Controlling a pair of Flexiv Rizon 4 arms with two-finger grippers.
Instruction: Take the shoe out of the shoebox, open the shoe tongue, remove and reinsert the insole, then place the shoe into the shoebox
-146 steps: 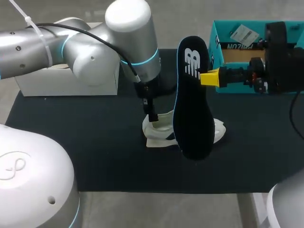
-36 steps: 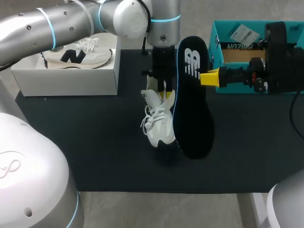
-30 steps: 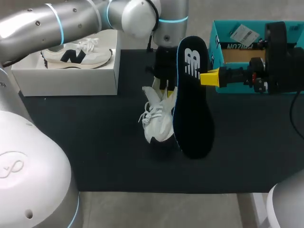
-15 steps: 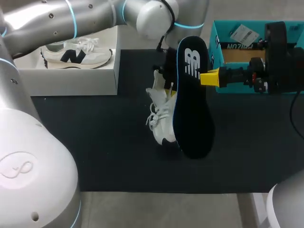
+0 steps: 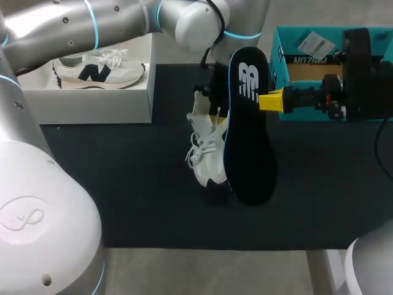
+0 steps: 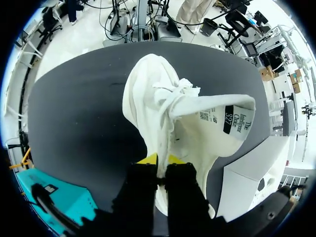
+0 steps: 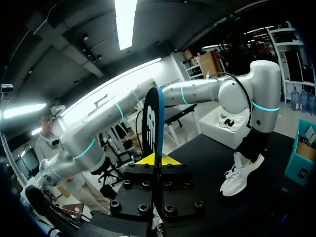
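Shoe [image 5: 206, 153] hangs toe-down over the dark worktop [image 5: 123, 184], outside the teal shoebox [image 5: 281, 77], with its tongue [image 6: 232, 116] folded out to one side. The left gripper [image 6: 159, 160] pinches the shoe's upper edge, fingers nearly together. The right gripper [image 5: 270, 100] clamps the black insole [image 5: 249, 141] by its edge, upright, much higher than the shoe. A second shoe [image 5: 98, 70] lies in a white box [image 5: 92, 101].

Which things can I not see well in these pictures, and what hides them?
- Head view: the insole covers part of the shoe.
- Head view: the right arm hides much of the teal shoebox's inside.
- Right wrist view: insole nearly edge-on, faces poorly seen.
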